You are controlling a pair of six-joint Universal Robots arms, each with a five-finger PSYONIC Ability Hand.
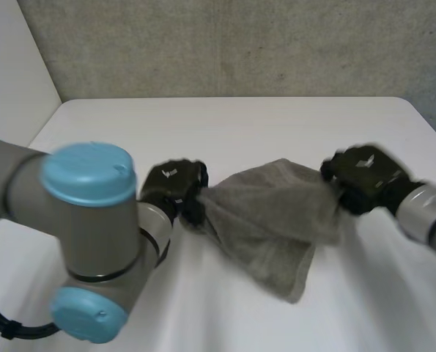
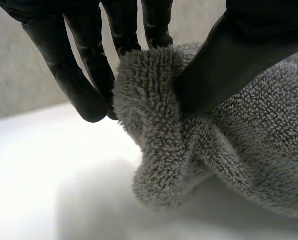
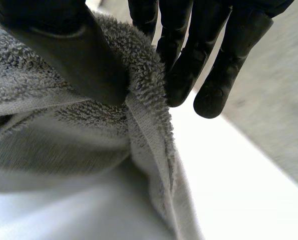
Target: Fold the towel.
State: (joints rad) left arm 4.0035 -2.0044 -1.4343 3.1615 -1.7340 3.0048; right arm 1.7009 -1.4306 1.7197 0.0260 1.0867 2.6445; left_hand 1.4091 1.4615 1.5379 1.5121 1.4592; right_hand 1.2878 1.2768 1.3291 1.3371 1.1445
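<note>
Left hand (image 1: pixel 175 187) and right hand (image 1: pixel 364 180) are each pinching an edge of the towel (image 1: pixel 272 220), thumb against fingers, stretching it across centre frame above the table (image 1: pixel 239 125). Towel is hanging bunched; folding probably barely begun.

The towel (image 1: pixel 272 220) is a plain mid-grey all over, with a nubbly looped pile and a flatter, smoother band of the same grey along its edge. The left hand (image 1: pixel 175 187) and the right hand (image 1: pixel 364 180), one at each side of the towel, are black with a small white mark on the back. The bench (image 1: pixel 239 125) under the towel is unmarked white. The left arm (image 1: pixel 100 235) beside the towel is grey with light-blue caps (image 1: pixel 88 172). The wall (image 1: pixel 239 44) beyond the towel is mottled grey.
</note>
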